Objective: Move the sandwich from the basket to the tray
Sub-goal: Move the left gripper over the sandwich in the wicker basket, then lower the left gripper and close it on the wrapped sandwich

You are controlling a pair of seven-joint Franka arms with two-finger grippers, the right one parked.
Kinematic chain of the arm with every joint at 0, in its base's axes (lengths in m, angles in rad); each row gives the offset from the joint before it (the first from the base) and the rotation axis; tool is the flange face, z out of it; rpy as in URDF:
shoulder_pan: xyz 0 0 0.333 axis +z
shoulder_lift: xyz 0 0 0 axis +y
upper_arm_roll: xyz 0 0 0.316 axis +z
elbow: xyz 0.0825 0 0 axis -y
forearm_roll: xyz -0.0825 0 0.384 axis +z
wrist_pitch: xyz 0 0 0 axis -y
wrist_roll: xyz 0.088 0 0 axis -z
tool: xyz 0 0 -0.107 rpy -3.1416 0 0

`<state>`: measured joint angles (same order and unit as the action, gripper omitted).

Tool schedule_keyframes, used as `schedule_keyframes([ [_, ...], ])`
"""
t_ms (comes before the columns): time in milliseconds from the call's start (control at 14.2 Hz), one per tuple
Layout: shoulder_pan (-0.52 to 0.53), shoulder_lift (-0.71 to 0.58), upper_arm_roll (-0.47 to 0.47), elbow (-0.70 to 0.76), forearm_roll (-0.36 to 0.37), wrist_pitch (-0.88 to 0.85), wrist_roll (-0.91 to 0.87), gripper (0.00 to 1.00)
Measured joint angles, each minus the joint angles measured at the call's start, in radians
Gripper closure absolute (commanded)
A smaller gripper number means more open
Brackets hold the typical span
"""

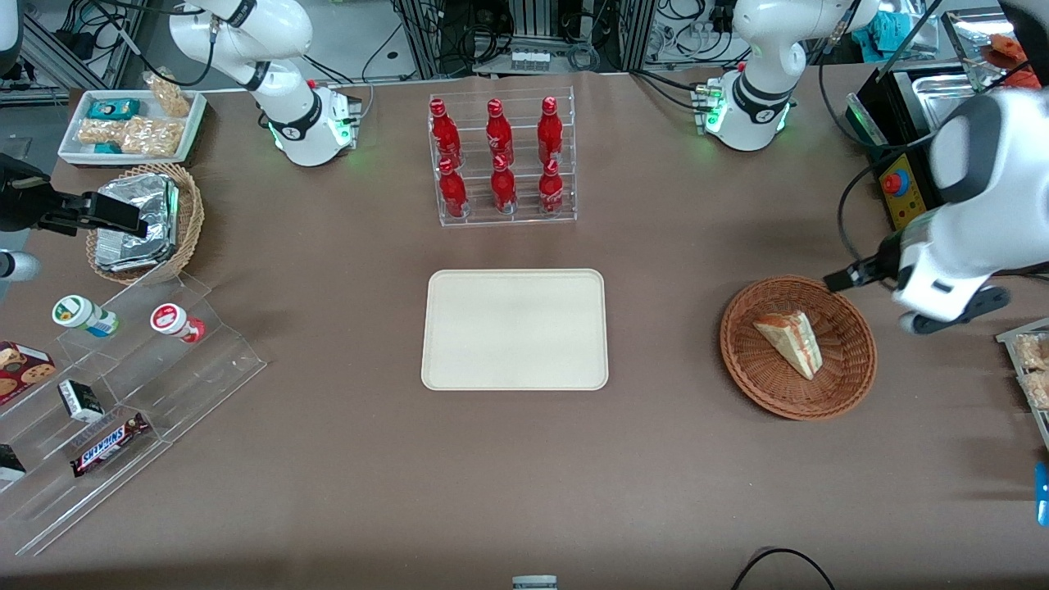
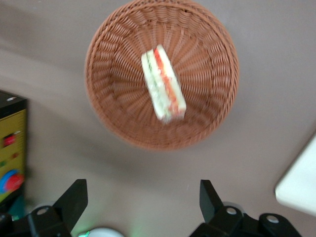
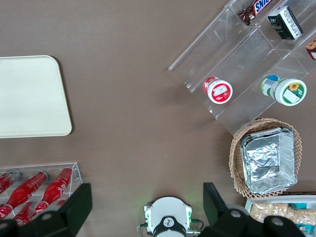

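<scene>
the gripper's two dark fingers stand wide apart with nothing between them, hanging above bare table just off the rim of the basket. in the front view the gripper shows only as a dark tip at the end of the working arm, above the table and at about two o'clock from the basket's centre, just outside its rim.

the sandwich lies in the middle of the basket, alone, with its cut edge up so that the red and green filling shows between the pale bread. in the front view the sandwich lies with its thick end toward ten o'clock and its point toward five o'clock.

the tray sits flat at the middle of the table, at nine o'clock from the basket and well apart from it, and a pale corner of the tray shows in the left wrist view.

at twelve o'clock from the tray stands a clear rack holding six red bottles. toward the parked arm's end of the table are a light wicker basket with foil packs and a clear stepped stand with small snacks.
</scene>
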<state>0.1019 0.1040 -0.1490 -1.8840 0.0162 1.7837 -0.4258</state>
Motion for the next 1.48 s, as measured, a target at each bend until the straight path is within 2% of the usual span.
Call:
schedule_keyframes([
  [282,0.001,0.005,0.026,-0.186,0.0,0.242,-0.089,0.0],
  [635,0.001,0.058,0.028,-0.257,0.0,0.422,-0.225,0.0],
  [1481,-0.002,0.152,0.019,-0.258,0.0,0.543,-0.338,0.0],
])
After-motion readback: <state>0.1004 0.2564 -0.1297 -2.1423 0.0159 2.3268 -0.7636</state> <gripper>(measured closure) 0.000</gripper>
